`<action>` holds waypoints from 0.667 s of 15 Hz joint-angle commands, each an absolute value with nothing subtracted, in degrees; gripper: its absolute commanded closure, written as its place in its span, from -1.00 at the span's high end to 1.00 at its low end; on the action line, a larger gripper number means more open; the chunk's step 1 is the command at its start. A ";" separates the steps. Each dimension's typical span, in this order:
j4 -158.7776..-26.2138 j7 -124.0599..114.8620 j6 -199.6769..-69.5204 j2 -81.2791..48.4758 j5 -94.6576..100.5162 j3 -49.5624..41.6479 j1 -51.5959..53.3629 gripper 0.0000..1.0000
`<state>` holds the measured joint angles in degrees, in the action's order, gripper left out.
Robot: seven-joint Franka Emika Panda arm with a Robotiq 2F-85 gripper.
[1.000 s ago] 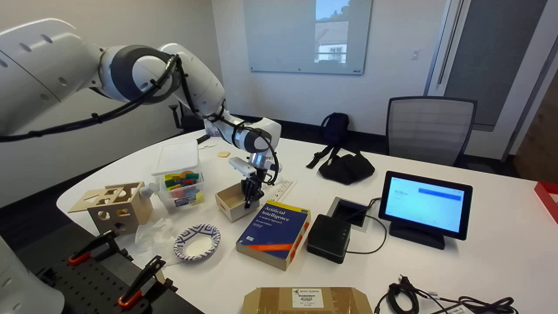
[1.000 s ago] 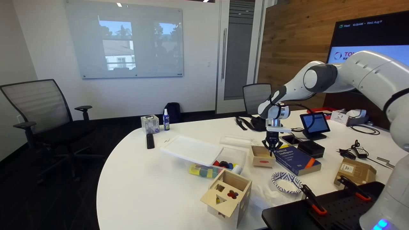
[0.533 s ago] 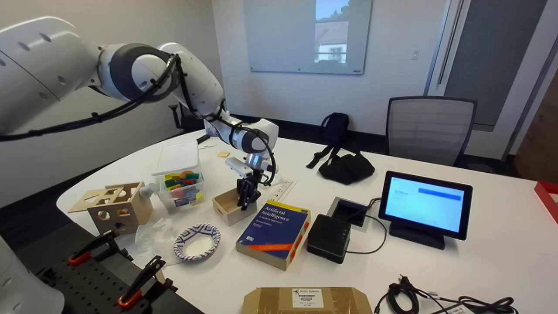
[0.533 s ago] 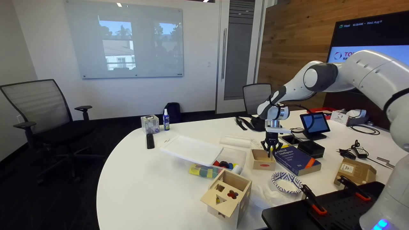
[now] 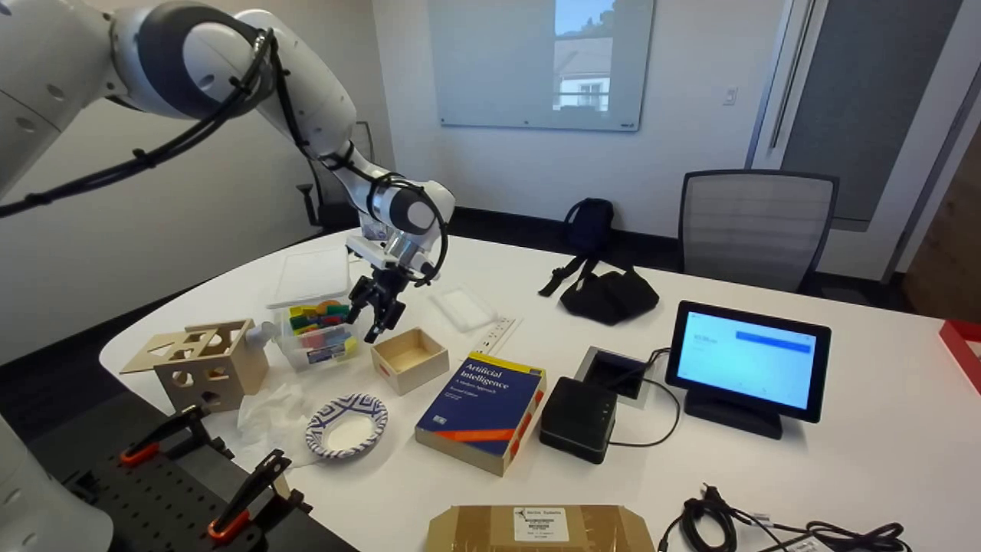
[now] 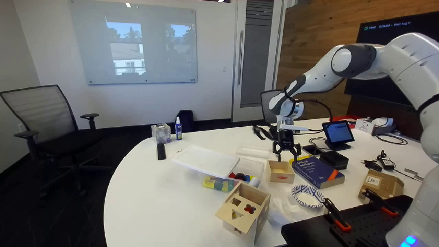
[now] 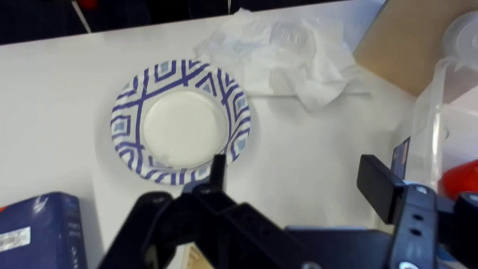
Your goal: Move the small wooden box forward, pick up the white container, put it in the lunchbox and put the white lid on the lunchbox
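Observation:
My gripper (image 5: 364,324) hangs in the air above the small wooden box (image 5: 419,374), apart from it. The jaws are spread wide with nothing between the finger pads (image 7: 378,188). The box is a low tan tray lying beside the book, with only a corner at the bottom of the wrist view. Something shallow and translucent lies flat behind the box. Leaning on the lunchbox, a clear bin, is the flat white lid (image 6: 205,162), one end raised. A small white cylinder (image 5: 263,334), which looks like the white container, is wedged between that bin and the wooden cube structure.
The clear bin (image 5: 287,345) holds several coloured blocks; the cube structure (image 6: 245,211) stands alongside. A thick blue book (image 5: 484,399) sits close to the small box. Nearby are a patterned bowl (image 7: 183,127), crumpled tissue (image 7: 283,56) and a power strip (image 5: 498,337).
My gripper was closed at the small wooden box's side. The box shifted slightly toward the robot's base, then the jaws spread and the arm rose off it.

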<state>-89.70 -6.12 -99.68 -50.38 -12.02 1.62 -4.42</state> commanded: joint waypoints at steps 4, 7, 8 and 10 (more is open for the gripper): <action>-106.03 -7.18 -103.79 -37.24 -12.60 2.07 0.86 1.00; -109.63 -7.28 -108.92 -36.07 -9.25 2.40 4.69 1.00; -110.80 -7.55 -111.10 -35.97 -8.27 2.55 5.90 1.00; -113.54 -8.20 -116.85 -35.17 -7.75 3.00 7.60 1.00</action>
<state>-107.73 -6.41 -110.10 -38.63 -9.18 2.58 5.27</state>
